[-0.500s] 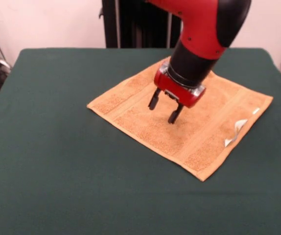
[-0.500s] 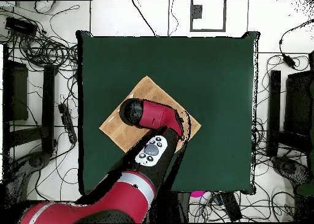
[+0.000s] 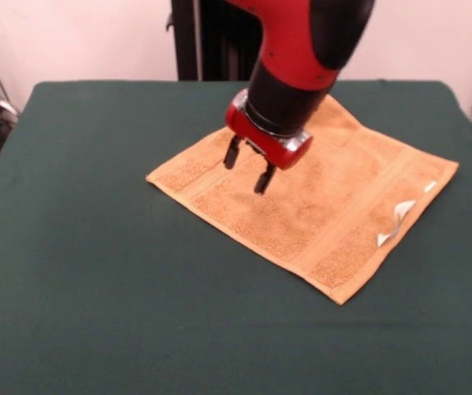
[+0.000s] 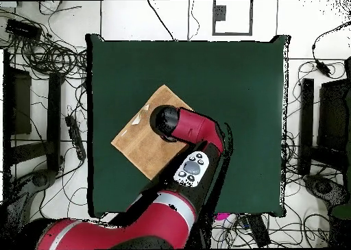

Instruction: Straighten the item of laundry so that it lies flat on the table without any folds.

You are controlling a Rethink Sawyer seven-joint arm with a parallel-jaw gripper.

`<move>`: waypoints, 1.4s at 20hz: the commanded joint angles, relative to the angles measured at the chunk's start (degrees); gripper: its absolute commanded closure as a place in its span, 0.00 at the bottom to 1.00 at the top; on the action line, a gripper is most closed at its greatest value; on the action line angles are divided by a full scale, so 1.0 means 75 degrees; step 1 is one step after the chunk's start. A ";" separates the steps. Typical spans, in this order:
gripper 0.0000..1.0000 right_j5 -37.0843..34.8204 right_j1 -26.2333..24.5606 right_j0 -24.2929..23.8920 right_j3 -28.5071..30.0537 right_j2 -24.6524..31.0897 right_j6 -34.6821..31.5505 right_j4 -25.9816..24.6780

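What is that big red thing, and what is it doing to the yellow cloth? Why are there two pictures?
The big red and black thing is a robot arm. At its end is a claw with two black fingers, a bit like a hand. The fingers are spread apart and hold nothing; the claw hangs just above the cloth.

The cloth is a small orange-yellow towel with a little white tag at one edge. It lies spread out on a large table with a dark green cover. The robot's job is to make the towel flat, and it looks flat already.

The two pictures show the same moment from two cameras. One stands across the table and looks at the robot. The other looks straight down from above, so there you see the arm's top covering part of the towel.
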State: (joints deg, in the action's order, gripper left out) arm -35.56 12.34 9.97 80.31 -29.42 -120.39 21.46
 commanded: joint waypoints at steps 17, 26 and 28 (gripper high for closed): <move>0.00 0.0846 -0.1367 0.0189 -0.0613 0.1730 -0.1357 0.0288; 0.00 0.1385 -0.1840 0.0340 -0.1197 0.1511 -0.1444 0.0275; 0.00 0.1470 -0.1926 0.0368 -0.1402 0.1407 -0.1493 0.0283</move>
State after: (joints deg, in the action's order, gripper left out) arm -34.64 8.21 10.33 78.17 -29.10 -120.39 20.96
